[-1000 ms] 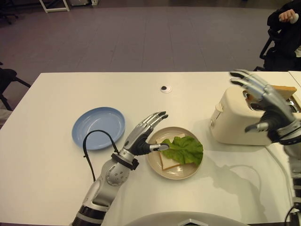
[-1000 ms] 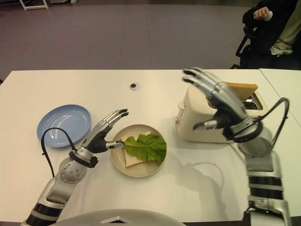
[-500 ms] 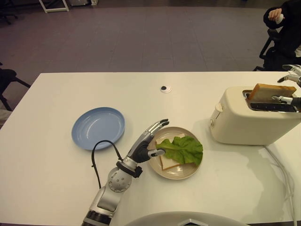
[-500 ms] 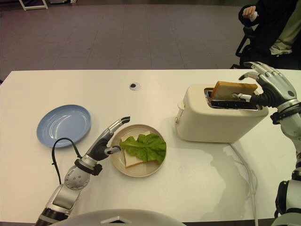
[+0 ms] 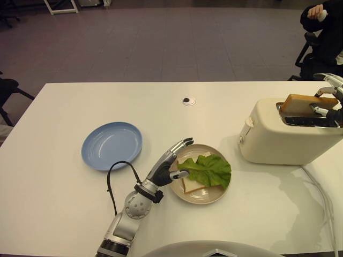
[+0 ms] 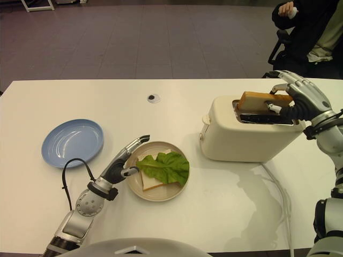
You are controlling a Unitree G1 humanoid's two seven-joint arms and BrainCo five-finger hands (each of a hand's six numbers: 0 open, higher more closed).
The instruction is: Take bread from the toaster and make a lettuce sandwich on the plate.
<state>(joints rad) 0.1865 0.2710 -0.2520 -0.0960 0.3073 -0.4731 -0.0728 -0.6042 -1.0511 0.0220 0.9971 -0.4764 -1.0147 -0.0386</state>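
Here right hand [image 6: 303, 99] pinches bread [image 6: 257, 100] in toaster [image 6: 241, 139].

Stereo head cams, fwd-down over table [image 5: 53, 203], views near-identical.

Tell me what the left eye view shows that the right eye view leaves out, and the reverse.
Left eye view adds a dark chair at the picture's left edge. Right eye view adds the right hand whole, with wrist and forearm. Both share the toaster, the toasted bread in its slot with the fingers closed on its end, the tan plate holding a lower slice and lettuce, the blue plate and the open left hand.
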